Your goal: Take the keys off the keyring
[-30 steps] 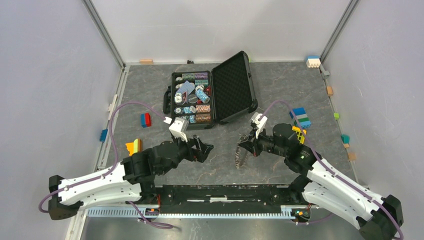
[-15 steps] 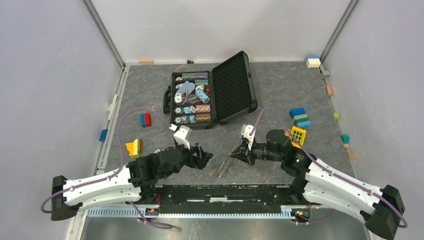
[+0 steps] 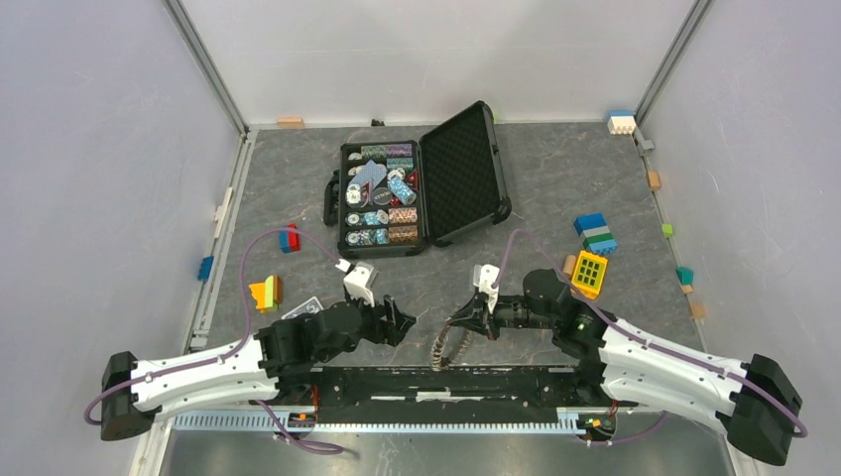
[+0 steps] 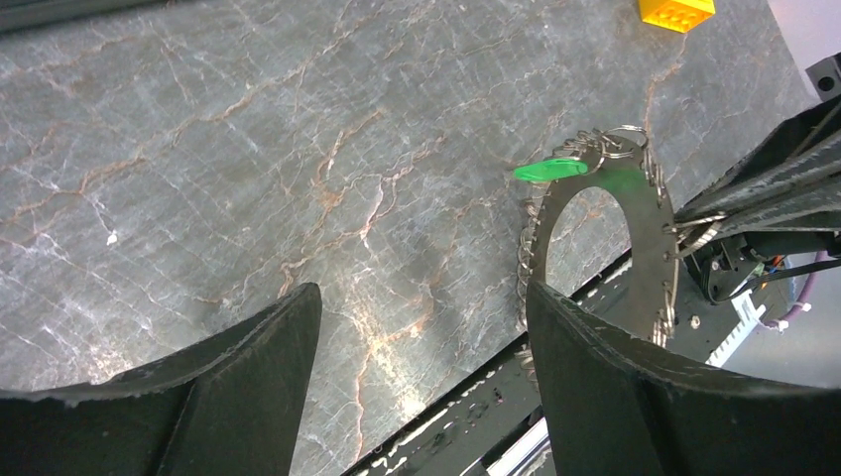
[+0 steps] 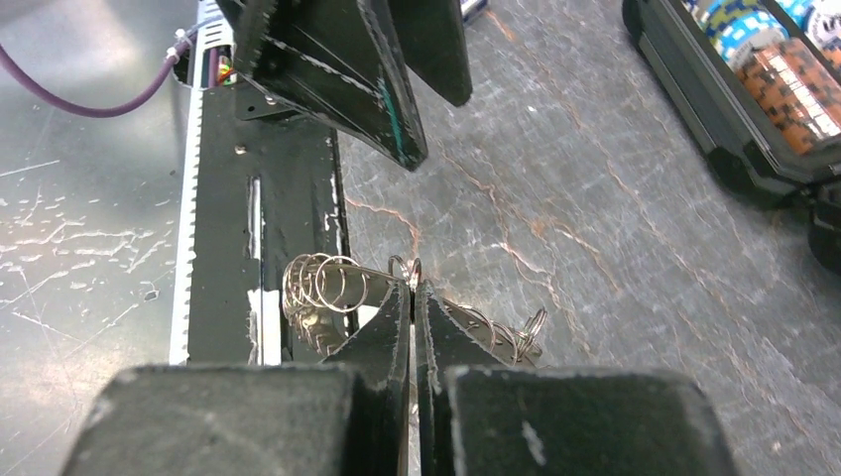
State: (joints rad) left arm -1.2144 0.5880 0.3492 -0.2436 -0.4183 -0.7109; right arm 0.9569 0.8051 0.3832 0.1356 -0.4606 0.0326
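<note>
- Now gripping the keyring (image 3: pixel 446 345) in the right claw (image 3: pixel 463 322), shut tight on the thin wire, with no gap showing between the tips in the right wrist view.
- Holding that hoop low at the near edge of the worktop (image 3: pixel 555 188), right by the black rail (image 3: pixel 446 382) that joins the arm bases; cannot tell whether touching the surface.
- From the left wrist, seen as a grey arch standing roughly upright, with small wire rings packed side by side around it, small teeth along the outer rim, and a bright green tag (image 4: pixel 550 170) jutting out near the top.
- Left claw (image 3: pixel 402 319) spread wide, gripping nothing, just beside the hoop and pointed toward it, apart from the metal.
- Farther back on the worktop: a black case (image 3: pixel 461 174) lying open, with poker chips (image 3: pixel 377 193) packed in its tray.
- Beside the right arm: a yellow block (image 3: pixel 589 270), well apart from the keyring.
</note>
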